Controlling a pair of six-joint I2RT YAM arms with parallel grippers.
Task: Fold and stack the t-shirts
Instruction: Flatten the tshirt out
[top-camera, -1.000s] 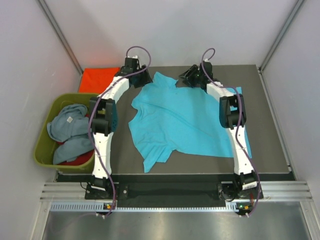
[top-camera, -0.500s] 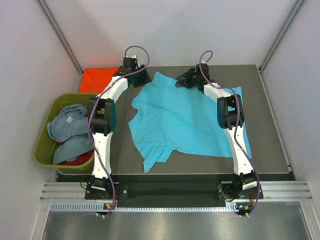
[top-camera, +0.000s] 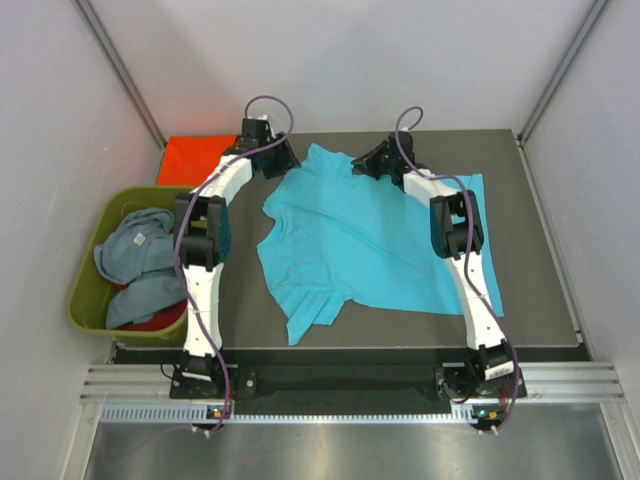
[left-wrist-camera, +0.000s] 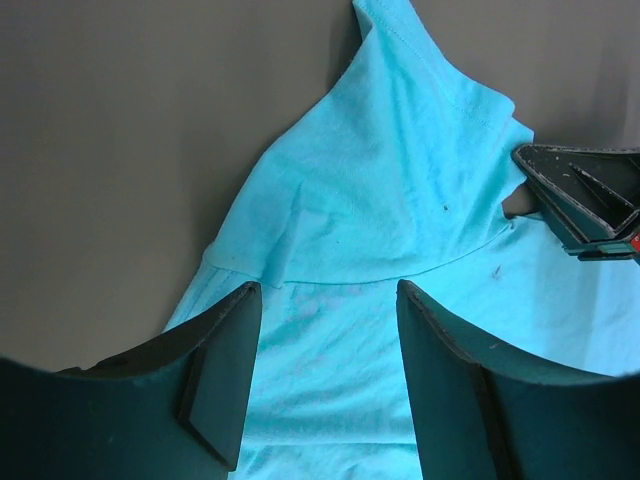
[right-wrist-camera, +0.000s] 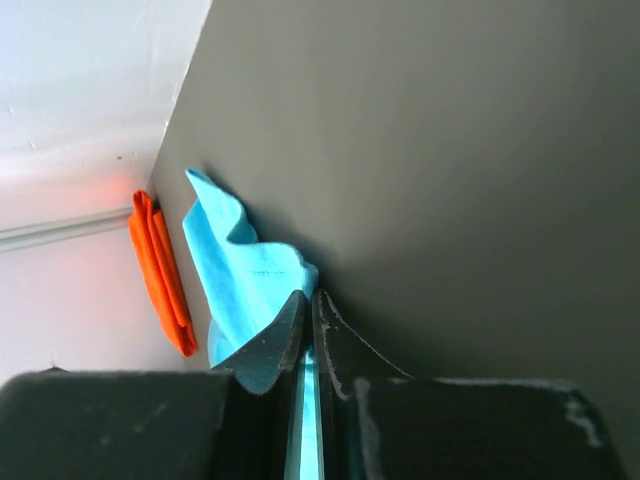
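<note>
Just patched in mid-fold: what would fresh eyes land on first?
A bright turquoise cloth t-shirt lies rumpled across the middle of the dark table. At its far edge the right hand is shut on a pinch of it; the left hand is open over it. A folded orange-red shirt lies by the far-left corner, beyond an olive-green plastic tub.

One turquoise t-shirt (top-camera: 370, 240), one orange-red t-shirt (top-camera: 195, 158), one grey-blue t-shirt (top-camera: 135, 250), one red t-shirt (top-camera: 165, 322). One olive-green tub (top-camera: 85, 285). Two grippers: left gripper (left-wrist-camera: 327, 292), right gripper (right-wrist-camera: 308, 297).
</note>
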